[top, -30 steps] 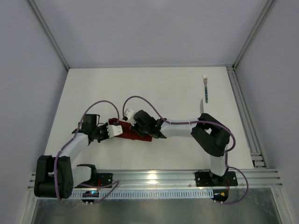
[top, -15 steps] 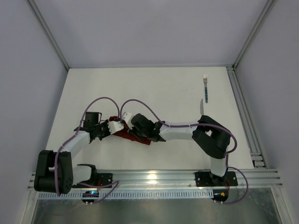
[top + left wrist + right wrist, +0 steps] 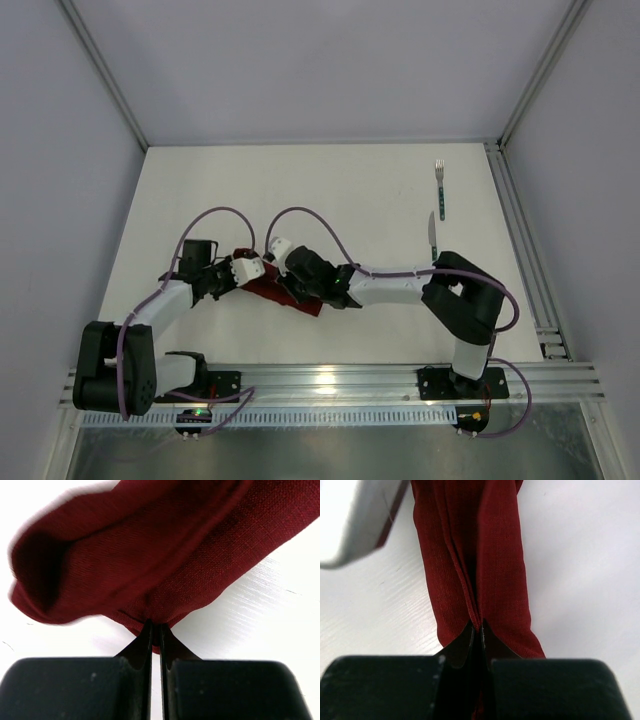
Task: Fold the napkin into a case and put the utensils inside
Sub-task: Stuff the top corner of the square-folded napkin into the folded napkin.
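The dark red napkin (image 3: 272, 287) lies folded into a narrow strip between my two arms in the top view. My left gripper (image 3: 155, 627) is shut on an edge of the napkin (image 3: 150, 545). My right gripper (image 3: 479, 626) is shut on the layered edges at the other end of the napkin (image 3: 485, 555). The fork (image 3: 439, 188) and the knife (image 3: 432, 232), both with teal handles, lie at the far right of the table, apart from both grippers.
A metal rail (image 3: 525, 250) runs along the table's right edge, close to the utensils. The left arm's white wrist housing (image 3: 350, 520) shows at the upper left of the right wrist view. Purple cables (image 3: 300, 215) loop above both wrists.
Both grippers kept their hold on the napkin. The right wrist has shifted left and towards the near edge, and the left wrist has swung a little farther away, turning the folded strip.
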You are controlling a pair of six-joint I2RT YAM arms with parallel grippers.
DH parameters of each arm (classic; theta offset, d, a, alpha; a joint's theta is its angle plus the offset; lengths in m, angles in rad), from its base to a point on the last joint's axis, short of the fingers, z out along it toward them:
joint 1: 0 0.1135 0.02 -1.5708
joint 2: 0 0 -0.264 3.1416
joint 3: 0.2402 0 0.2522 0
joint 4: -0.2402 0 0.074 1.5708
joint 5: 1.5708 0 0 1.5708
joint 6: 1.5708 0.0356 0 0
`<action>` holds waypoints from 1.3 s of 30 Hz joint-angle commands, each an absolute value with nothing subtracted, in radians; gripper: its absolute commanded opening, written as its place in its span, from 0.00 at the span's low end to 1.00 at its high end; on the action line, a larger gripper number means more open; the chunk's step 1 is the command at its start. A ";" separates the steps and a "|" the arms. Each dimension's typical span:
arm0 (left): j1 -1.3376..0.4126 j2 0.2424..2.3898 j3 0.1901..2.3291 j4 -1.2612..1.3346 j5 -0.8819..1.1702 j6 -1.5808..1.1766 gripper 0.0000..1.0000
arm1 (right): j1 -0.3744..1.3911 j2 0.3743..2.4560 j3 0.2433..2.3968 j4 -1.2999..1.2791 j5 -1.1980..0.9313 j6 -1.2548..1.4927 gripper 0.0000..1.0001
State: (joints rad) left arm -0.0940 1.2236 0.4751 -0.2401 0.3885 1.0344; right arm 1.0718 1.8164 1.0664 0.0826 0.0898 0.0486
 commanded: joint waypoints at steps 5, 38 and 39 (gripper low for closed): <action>-0.100 1.239 0.460 -0.241 0.385 1.005 0.00 | 1.100 1.873 1.061 0.141 0.046 0.138 0.04; -0.057 1.251 0.841 -0.362 0.375 0.445 0.32 | 1.089 1.974 1.048 0.153 0.094 0.186 0.04; -0.086 1.273 0.842 -0.356 0.362 0.445 0.32 | 1.091 1.976 1.048 0.156 0.092 0.187 0.04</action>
